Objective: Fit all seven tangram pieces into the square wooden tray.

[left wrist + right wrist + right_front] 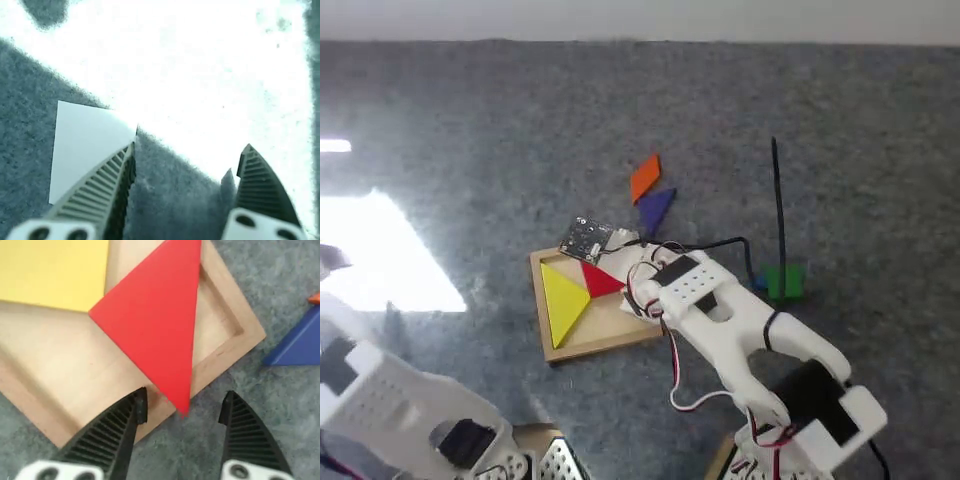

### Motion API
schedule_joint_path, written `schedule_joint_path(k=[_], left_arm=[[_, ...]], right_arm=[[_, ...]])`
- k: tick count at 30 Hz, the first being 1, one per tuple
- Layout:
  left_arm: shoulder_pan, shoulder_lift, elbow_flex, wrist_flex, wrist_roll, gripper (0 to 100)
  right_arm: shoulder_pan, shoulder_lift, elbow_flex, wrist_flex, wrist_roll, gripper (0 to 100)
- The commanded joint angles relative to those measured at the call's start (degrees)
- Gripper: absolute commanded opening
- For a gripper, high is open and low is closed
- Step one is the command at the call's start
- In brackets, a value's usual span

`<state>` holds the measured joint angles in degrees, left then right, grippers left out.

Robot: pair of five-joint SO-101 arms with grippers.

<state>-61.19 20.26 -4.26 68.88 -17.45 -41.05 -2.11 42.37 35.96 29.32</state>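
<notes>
The square wooden tray (610, 338) lies on the grey mat with a yellow triangle (565, 297) flat inside it. A red triangle (601, 279) sits beside the yellow one. In the right wrist view the red triangle (155, 325) crosses the tray's rim (225, 347), and its tip pokes out between the fingers of my open right gripper (186, 394). An orange piece (645, 177) and a blue-purple triangle (654, 208) lie on the mat beyond the tray. My left gripper (190, 147) hangs open over bare mat, holding nothing.
A green block (782, 281) with a black cable over it stands right of the tray. The right arm (720, 320) stretches over the tray's far right corner. The left arm (390, 400) sits at the front left. A white rectangle (87, 145) lies by the left fingers.
</notes>
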Motion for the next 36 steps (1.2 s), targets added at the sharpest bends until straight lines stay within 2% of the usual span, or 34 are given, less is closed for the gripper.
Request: schedule_joint_path(k=[1, 4, 9, 15, 20, 28, 32, 36], left_arm=[[0.9, 2.5, -2.7, -7.7, 4.3, 32], [1.2, 4.6, -2.7, -10.4, 4.7, 32], [3.4, 5.2, -2.9, -11.9, 4.8, 32], [8.2, 5.2, -3.0, -12.0, 4.8, 32], [11.2, 5.3, -2.8, -11.6, 4.8, 32], [9.9, 5.2, -4.7, -11.6, 4.8, 32], [7.4, 5.1, -6.2, -11.4, 4.8, 32], [6.7, 5.2, -6.5, -11.0, 4.8, 32]], right_arm=[[0.0, 1.5, -5.7, 0.6, 0.0, 23.4], [2.2, 2.3, -7.5, 0.6, 0.4, 23.4], [5.6, 2.6, -9.0, 0.6, 6.4, 23.4], [6.1, 2.9, -10.7, 0.0, 6.4, 23.4], [5.7, 4.2, -16.8, 0.3, 2.8, 23.2], [4.8, 14.8, -24.9, 6.9, 2.8, 23.4], [6.1, 11.2, -24.7, 9.3, 2.5, 23.4], [5.7, 4.0, -18.4, 8.3, 2.6, 23.4]])
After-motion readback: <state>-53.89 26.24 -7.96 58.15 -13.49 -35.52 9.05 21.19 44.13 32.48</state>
